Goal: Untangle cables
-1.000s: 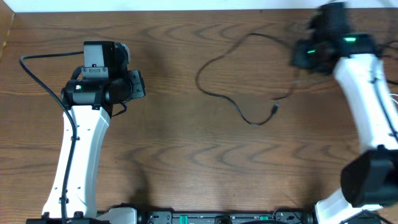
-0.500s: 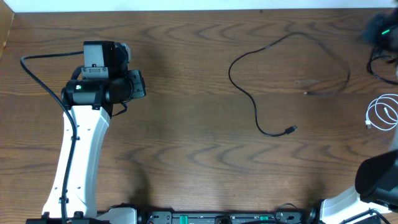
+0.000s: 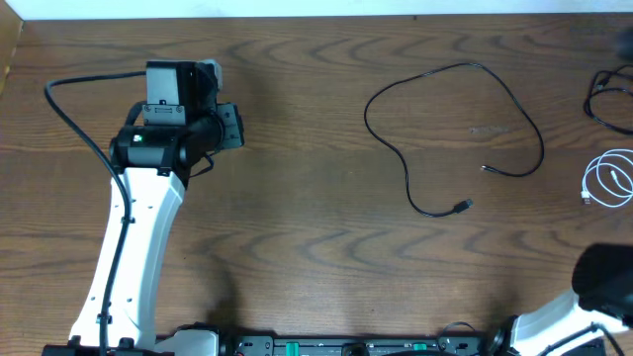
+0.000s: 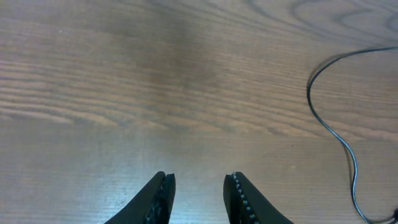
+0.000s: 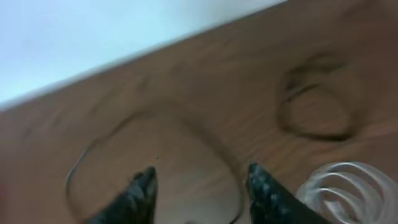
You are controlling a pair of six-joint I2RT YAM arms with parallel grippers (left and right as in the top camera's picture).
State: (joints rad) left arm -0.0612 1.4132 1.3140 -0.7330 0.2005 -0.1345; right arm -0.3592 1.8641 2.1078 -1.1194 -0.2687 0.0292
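Note:
The black cable (image 3: 396, 163) lies on the table in one wide open loop, its plug ends at mid right. It also shows at the right edge of the left wrist view (image 4: 323, 121) and blurred in the right wrist view (image 5: 227, 155). The white cable (image 3: 611, 180) lies coiled at the right edge, apart from the black one; it shows in the right wrist view (image 5: 348, 186). My left gripper (image 3: 193, 79) is over the table's left side, open and empty (image 4: 199, 193). My right gripper (image 5: 202, 186) is open and empty, above the table near both cables, at the top right edge of the overhead view.
A second dark coil (image 3: 605, 99) lies at the far right, also in the right wrist view (image 5: 317, 115). The table's far edge meets a white wall (image 5: 93, 37). Bare wood (image 4: 155, 93) lies ahead of the left gripper.
The right arm has swung off to the right and now only partly shows at the overhead view's right edge. The black cable was dragged right and now lies spread out. The left arm shifted slightly up and right.

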